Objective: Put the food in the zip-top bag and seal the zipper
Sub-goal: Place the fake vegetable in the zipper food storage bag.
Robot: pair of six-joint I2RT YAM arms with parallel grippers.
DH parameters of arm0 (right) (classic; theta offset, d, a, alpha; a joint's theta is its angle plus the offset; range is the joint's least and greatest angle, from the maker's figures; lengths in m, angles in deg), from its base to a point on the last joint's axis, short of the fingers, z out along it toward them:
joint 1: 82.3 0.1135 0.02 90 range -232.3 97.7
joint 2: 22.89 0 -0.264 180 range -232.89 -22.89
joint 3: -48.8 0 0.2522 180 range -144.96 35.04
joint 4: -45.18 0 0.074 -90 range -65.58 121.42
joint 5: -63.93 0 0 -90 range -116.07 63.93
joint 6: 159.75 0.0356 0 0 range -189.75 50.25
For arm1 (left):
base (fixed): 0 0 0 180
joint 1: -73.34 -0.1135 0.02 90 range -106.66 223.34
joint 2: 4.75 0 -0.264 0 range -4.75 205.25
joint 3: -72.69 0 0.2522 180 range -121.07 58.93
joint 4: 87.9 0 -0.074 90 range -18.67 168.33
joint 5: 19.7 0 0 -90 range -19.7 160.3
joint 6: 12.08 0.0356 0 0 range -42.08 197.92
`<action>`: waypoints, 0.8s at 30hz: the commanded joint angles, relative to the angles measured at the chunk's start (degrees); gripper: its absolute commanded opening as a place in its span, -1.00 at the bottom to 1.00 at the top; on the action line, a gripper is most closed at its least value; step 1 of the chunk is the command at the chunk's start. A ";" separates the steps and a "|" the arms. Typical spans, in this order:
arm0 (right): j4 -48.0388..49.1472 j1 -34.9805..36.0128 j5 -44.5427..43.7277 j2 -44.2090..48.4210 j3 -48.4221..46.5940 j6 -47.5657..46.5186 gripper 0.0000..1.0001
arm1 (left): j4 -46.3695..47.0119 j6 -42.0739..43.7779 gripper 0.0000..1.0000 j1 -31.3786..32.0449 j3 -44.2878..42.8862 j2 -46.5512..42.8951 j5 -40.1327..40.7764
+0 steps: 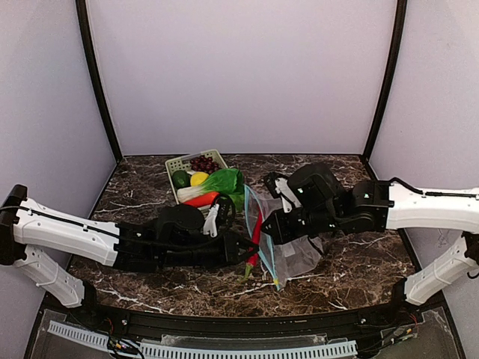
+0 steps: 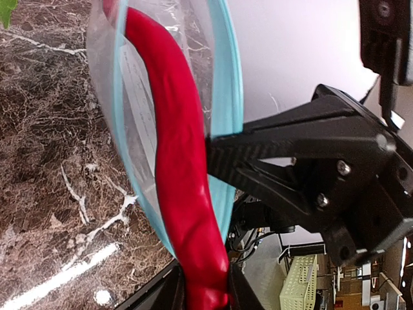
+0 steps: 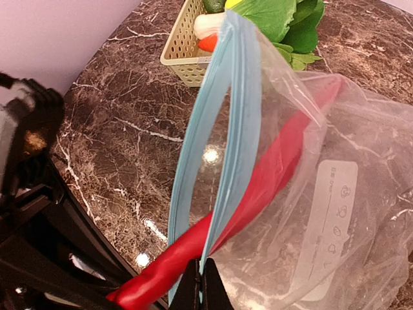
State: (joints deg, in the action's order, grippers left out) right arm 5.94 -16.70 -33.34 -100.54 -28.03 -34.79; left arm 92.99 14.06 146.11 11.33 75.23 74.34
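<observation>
My left gripper (image 2: 201, 290) is shut on the thick end of a red chilli pepper (image 2: 181, 174). The chilli's upper part passes through the open mouth of the clear zip-top bag (image 3: 335, 161). My right gripper (image 3: 201, 283) is shut on one lip of the light blue zipper (image 3: 235, 116) and holds the mouth up off the table. In the top view the two grippers, left (image 1: 247, 253) and right (image 1: 268, 224), meet at the bag (image 1: 296, 254). The remaining food lies in and beside the basket (image 1: 177, 161): grapes (image 1: 202, 162), lemon (image 1: 198, 179), bok choy (image 1: 224, 182).
The pale green basket stands at the back of the marble table, left of centre, with the bok choy spilling over its near right side towards the bag. A black rail runs along the table's near edge (image 1: 239, 314). Purple walls close in the back and sides.
</observation>
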 commanded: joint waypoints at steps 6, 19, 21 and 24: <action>10.77 1.42 6.95 3.69 4.82 0.07 -1.00 | 5.38 -0.33 -0.87 -1.30 -1.63 3.50 -2.86; 13.02 2.10 9.06 5.76 6.36 2.90 -1.00 | 0.82 2.65 -0.85 -2.16 -5.87 6.56 5.69; 13.04 2.15 9.38 5.53 6.36 3.43 -1.00 | 0.43 3.05 -0.85 -2.50 -6.14 7.01 6.29; 12.96 2.25 9.94 4.98 6.31 3.90 -1.00 | -1.19 4.38 -0.85 -2.90 -7.16 8.02 6.30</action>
State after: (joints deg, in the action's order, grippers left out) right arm 16.83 -15.43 -25.54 -95.23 -22.15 -32.32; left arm 94.56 16.03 144.10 6.35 82.14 78.47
